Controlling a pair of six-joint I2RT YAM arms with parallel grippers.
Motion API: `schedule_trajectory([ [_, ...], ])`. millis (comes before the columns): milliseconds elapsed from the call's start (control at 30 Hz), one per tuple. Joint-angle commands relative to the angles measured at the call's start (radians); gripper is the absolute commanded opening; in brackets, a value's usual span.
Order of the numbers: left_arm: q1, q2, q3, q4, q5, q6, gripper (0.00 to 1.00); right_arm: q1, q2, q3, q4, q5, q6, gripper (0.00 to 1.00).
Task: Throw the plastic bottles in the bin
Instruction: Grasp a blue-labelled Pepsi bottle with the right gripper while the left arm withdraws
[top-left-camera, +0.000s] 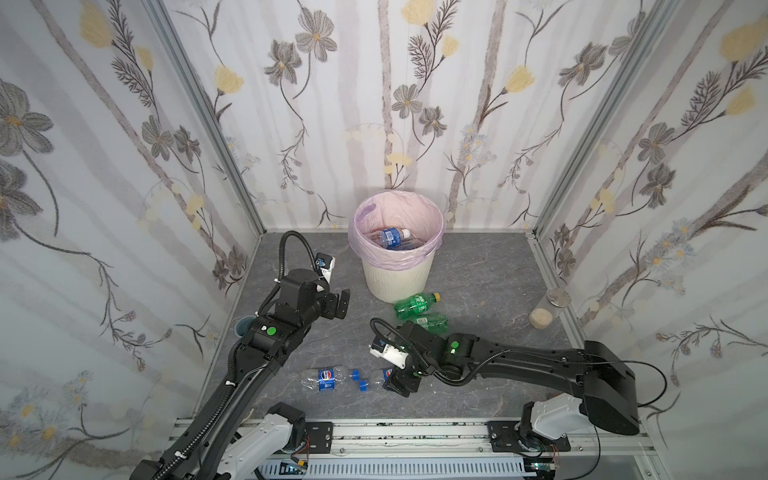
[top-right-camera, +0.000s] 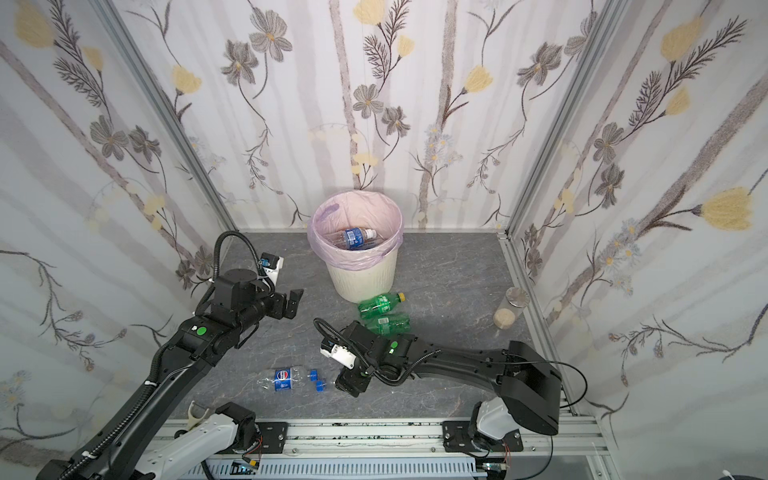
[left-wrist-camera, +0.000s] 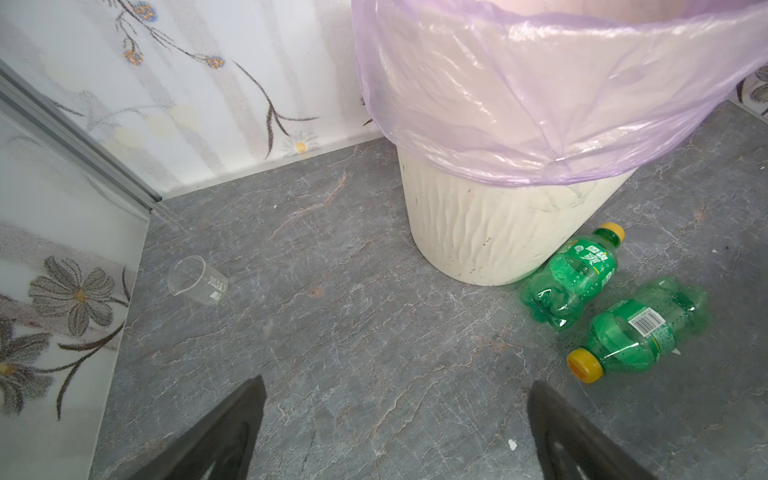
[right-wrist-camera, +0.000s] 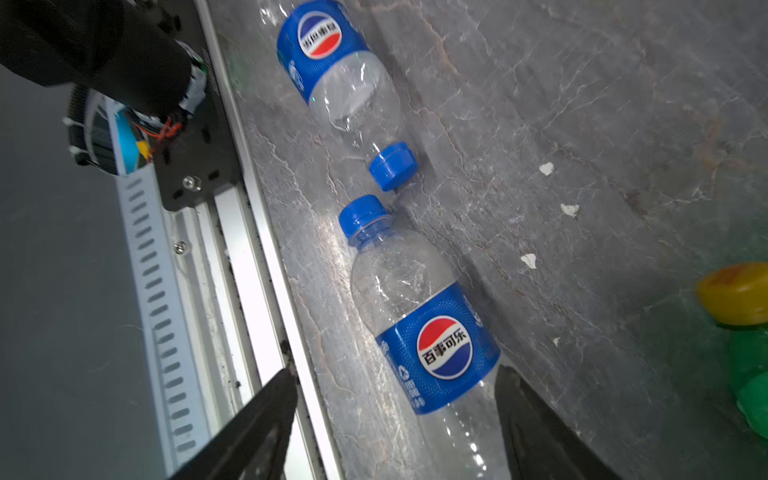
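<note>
The bin stands at the back wall, cream-white and ribbed with a pink liner, and holds a blue-labelled bottle. Two green plastic bottles with yellow caps lie in front of it. Two clear blue-labelled bottles lie cap to cap near the front rail. My right gripper is low over one of them, open, with its jaws either side of the body. One finger touches the bottle and the other stands off it. The other clear bottle lies free. My left gripper hangs open and empty left of the bin.
A small clear cup stands upright near the left wall. A grey-blue cup sits beside my left arm. A lidded jar with something beige at its bottom stands by the right wall. The metal rail borders the front.
</note>
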Motion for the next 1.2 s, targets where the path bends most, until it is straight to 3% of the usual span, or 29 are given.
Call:
schedule_trajectory([
  [0,0.001,-0.011,-0.015,0.007,-0.011,-0.011,1.00,0.010,0.061,0.023,0.011,0.016,-0.059,0.74],
  [233,0.005,0.004,-0.049,0.007,-0.039,-0.021,1.00,0.011,0.150,0.010,0.045,0.102,-0.026,0.71],
  [433,0.006,0.033,-0.056,0.008,-0.037,-0.026,1.00,0.011,0.220,0.001,0.061,0.107,0.037,0.65],
  [700,0.006,0.034,-0.043,0.008,-0.055,-0.016,1.00,-0.006,0.174,-0.041,0.111,0.127,0.129,0.52],
  [900,0.006,0.033,-0.039,0.009,-0.036,-0.003,1.00,-0.042,0.026,-0.112,0.191,0.168,0.192,0.43],
  [1100,0.006,0.031,-0.035,0.010,-0.011,0.011,1.00,-0.124,-0.221,-0.190,0.280,0.178,0.248,0.43],
  [1167,0.006,0.031,-0.034,0.010,0.001,0.015,1.00,-0.142,-0.306,-0.196,0.281,0.232,0.254,0.43],
])
